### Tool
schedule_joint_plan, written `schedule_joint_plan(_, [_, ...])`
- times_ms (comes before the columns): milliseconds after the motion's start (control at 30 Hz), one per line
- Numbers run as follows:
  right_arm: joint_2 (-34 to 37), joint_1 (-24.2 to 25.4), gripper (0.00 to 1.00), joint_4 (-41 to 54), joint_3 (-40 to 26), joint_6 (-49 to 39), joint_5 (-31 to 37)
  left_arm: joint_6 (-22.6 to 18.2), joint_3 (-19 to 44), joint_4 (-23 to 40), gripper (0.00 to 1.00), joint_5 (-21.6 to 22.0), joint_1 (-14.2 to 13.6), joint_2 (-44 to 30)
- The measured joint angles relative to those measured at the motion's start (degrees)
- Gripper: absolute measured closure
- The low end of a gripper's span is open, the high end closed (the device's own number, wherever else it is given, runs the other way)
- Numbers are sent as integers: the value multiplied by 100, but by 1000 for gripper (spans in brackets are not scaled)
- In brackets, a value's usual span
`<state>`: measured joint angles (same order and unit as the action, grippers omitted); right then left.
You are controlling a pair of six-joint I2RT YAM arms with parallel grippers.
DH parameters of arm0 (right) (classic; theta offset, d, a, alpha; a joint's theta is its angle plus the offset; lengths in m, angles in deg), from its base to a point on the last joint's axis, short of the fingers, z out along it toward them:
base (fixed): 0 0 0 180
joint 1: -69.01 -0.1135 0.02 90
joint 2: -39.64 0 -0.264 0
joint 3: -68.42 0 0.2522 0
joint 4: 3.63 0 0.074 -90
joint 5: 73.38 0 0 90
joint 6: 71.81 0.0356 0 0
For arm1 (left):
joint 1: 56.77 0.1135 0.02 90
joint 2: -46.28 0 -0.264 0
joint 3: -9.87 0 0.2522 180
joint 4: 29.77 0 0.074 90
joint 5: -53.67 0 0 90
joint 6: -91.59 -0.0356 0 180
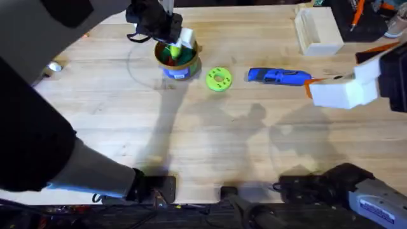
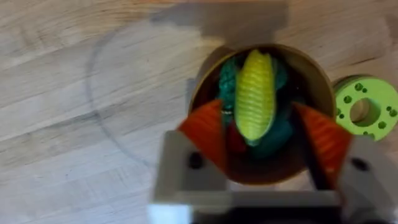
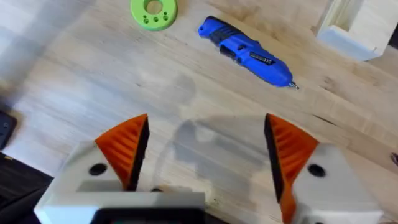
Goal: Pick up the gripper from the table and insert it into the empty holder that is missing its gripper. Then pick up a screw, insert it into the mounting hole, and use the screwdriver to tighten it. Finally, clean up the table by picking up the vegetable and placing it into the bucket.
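The left gripper (image 2: 264, 155) is hovering spread open directly over the bucket (image 2: 311, 68), and the yellow vegetable (image 2: 255, 93) is lying inside on other toy vegetables, touching neither pad. Judging by that, the cleanup looks all but finished. The right gripper (image 3: 205, 155) is hanging wide open and empty above bare tabletop. The blue screwdriver (image 1: 276, 76) is lying beside a green ring disc (image 1: 219, 79). The table (image 1: 191, 133) is showing pale wood planks.

Vegetable (image 2: 255, 94) in the bucket (image 1: 177, 69); ring disc (image 1: 219, 79) just right of the bucket, screwdriver (image 1: 278, 76) farther right, wooden box (image 1: 318, 30) behind that.
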<state>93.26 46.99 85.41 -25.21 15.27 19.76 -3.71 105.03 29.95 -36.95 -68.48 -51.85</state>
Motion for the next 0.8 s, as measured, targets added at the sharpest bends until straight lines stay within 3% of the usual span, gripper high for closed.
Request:
schedule_joint_plan(33, [0, 0, 10, 0, 0, 0, 0, 16, 4, 38, 66, -1, 0, 0])
schedule_joint_plan(67, [0, 0, 10, 0, 0, 0, 1, 25, 12, 97, 29, 0, 0, 0])
schedule_joint_plan(133, [0, 0, 9, 0, 0, 0, 2, 31, 210, 481, 15, -2, 0, 7])
schedule_joint_plan(333, [0, 0, 9, 0, 0, 0, 1, 31, 528, 831, 15, 0, 0, 476])
schedule_joint_plan(433, [0, 0, 9, 1, 0, 0, 1, 34, 574, 1069, 15, 0, 0, 980])
schedule_joint_plan(567, [0, 0, 9, 2, 0, 0, 0, 50, 562, 1877, 12, 2, 0, 2290])
schedule_joint_plan(733, [0, 0, 10, 135, 0, 1, 0, 222, -17, 1927, 12, 2, 0, 3172])
schedule_joint_plan(767, [0, 0, 10, 180, 0, 1, 0, 281, -225, 1936, 12, 2, 0, 3344])
schedule_joint_plan(800, [0, 0, 9, 285, 0, 2, -27, 484, -885, 1940, 13, 3, 0, 3776])
